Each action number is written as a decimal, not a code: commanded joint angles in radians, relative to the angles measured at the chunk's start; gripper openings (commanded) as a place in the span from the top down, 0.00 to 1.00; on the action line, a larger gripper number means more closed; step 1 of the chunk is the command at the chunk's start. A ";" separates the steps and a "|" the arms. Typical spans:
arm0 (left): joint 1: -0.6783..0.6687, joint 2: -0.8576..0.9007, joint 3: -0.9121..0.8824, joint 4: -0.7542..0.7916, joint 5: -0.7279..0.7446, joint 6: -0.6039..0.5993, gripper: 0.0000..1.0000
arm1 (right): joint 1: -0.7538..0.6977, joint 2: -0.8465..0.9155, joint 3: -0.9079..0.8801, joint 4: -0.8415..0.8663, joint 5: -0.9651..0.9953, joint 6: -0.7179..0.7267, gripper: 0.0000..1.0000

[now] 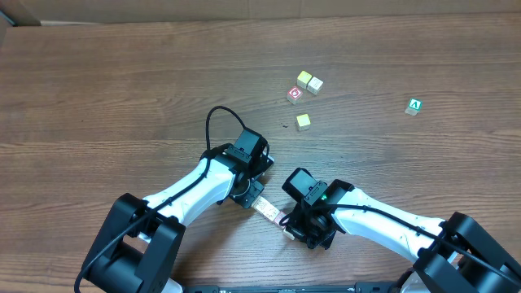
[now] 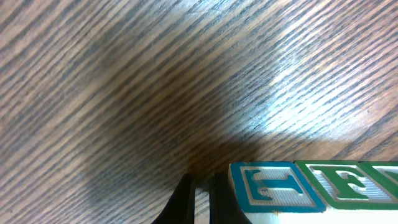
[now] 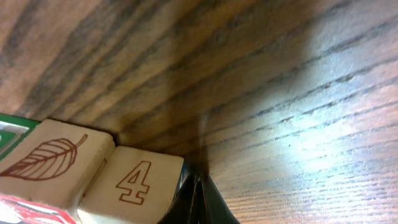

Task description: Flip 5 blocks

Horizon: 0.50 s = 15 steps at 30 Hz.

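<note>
A short row of blocks (image 1: 269,211) lies on the table between my two grippers. My left gripper (image 1: 259,198) is shut at the row's upper-left end. My right gripper (image 1: 287,228) is shut at its lower-right end. In the left wrist view a blue-lettered block (image 2: 273,186) sits right beside my shut left gripper (image 2: 203,202), with a green-lettered block (image 2: 348,183) after it. In the right wrist view a block printed "4" (image 3: 134,183) rests against the left side of my shut right gripper (image 3: 198,199), next to a leaf block (image 3: 53,158). Neither gripper holds anything.
Farther back stand two yellow cubes (image 1: 308,81), a third yellow cube (image 1: 303,120) and a pale cube with a red picture (image 1: 295,94). A green "A" cube (image 1: 415,106) sits far right. The wooden table (image 1: 122,89) stretches left and back.
</note>
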 commanded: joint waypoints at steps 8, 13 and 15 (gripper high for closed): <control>-0.005 0.016 -0.010 0.036 0.008 0.028 0.96 | 0.010 -0.025 0.012 0.036 0.027 0.001 0.96; -0.005 0.016 -0.010 0.040 0.008 0.031 0.96 | 0.010 -0.025 0.012 0.039 0.056 0.001 0.96; -0.005 0.016 -0.010 0.040 0.008 0.031 0.96 | 0.010 -0.025 0.012 0.028 0.081 0.001 0.96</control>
